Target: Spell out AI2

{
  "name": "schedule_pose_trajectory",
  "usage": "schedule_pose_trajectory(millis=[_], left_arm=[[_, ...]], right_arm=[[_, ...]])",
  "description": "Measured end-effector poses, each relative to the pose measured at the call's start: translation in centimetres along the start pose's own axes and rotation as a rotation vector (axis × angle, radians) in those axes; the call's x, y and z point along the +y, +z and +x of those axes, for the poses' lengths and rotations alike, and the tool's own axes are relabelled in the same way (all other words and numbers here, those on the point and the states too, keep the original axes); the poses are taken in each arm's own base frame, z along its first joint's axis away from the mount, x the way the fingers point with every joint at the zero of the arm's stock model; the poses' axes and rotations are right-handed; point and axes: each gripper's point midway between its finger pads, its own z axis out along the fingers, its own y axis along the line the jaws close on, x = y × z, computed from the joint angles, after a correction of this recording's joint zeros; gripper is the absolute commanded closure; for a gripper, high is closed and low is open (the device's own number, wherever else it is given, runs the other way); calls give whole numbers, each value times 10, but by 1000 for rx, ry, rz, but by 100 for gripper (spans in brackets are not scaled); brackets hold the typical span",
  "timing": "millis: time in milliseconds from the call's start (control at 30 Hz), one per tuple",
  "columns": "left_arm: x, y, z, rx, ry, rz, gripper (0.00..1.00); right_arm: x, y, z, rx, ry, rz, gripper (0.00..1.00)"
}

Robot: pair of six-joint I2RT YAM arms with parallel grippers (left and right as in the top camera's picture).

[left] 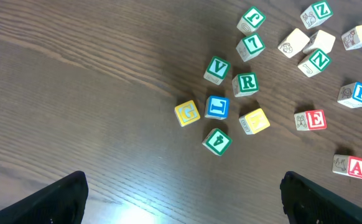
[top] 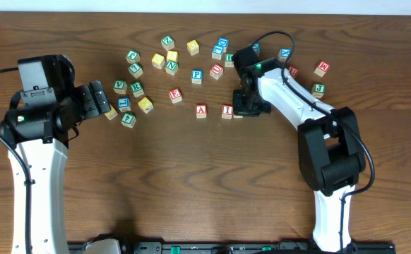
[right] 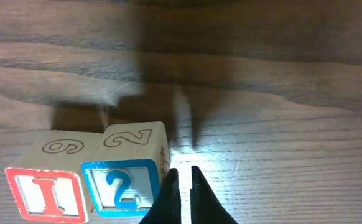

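Near the centre of the overhead frame, the A cube (top: 201,110), pale wood lettered in red, is set. The red I cube (top: 227,111) is placed to its right, touched by the blue 2 cube (right: 126,183). The right pincer (right: 185,171) is pressed together just beside the 2 cube; the left pincer (left: 184,190) is spread wide.

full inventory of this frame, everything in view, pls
A cube: 1, red letter, middle of the table, left end of the row.
I cube: 1, red letter, right of the A cube with a gap between them.
2 cube: 1, blue digit, against the I cube.
E cube: 1, red letter, behind and left of the A cube.
P cube: 1, blue letter, behind the E cube.
Other cubes: about twenty, green, yellow, blue and red, scattered across the back.
Table: 1, dark brown wood.
Left gripper: 1, black, open, empty, at the left.
Right gripper: 1, black, shut, empty, beside the 2 cube.
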Motion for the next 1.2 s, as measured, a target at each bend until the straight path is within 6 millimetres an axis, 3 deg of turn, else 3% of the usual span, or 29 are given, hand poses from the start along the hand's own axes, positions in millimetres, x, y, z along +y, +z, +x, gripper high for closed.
schedule_pose_trajectory(millis=[933, 1100, 1200], left_arm=[[0, 0, 0, 0, 0, 0, 2], [0, 0, 0, 0, 0, 0, 2], [0, 0, 0, 0, 0, 0, 2]], right_arm=[[12, 0, -3, -6, 5, -62, 96], [2, -3, -1, -3, -5, -4, 92], [-1, -14, -9, -23, -27, 23, 89]])
